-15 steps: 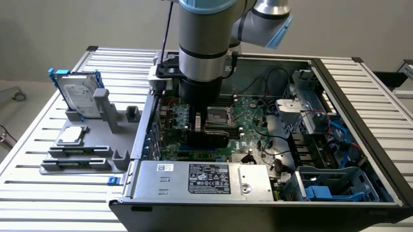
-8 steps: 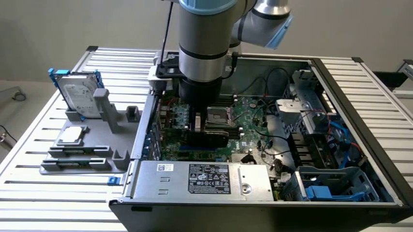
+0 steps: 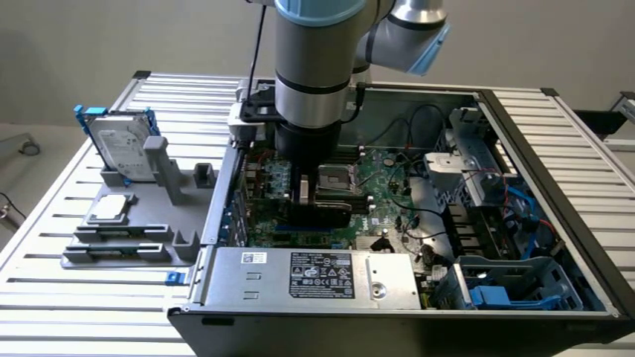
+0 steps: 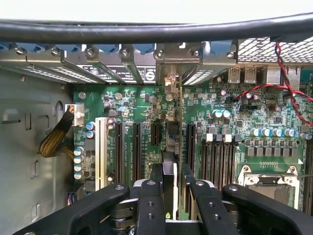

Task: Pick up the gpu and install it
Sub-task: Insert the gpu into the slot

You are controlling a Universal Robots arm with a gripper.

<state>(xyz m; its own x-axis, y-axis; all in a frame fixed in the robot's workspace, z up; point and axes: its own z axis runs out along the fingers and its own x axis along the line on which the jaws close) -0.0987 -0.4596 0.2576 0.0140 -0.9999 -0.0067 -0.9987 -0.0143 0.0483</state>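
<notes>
The hand (image 4: 171, 172), partly closed, grips the thin dark gpu (image 4: 169, 147) upright above the motherboard (image 4: 230, 112).

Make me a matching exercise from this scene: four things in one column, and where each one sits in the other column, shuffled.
Things:
1. gpu
2. hard drive
3. processor chip
4. power supply

Places:
A. lying flat on the gray holder
B. clamped on edge in the gripper, over the motherboard
C. standing upright in the gray holder
D. mounted inside the computer case, label facing up

Pairs: 1-B, 2-C, 3-A, 4-D
</notes>
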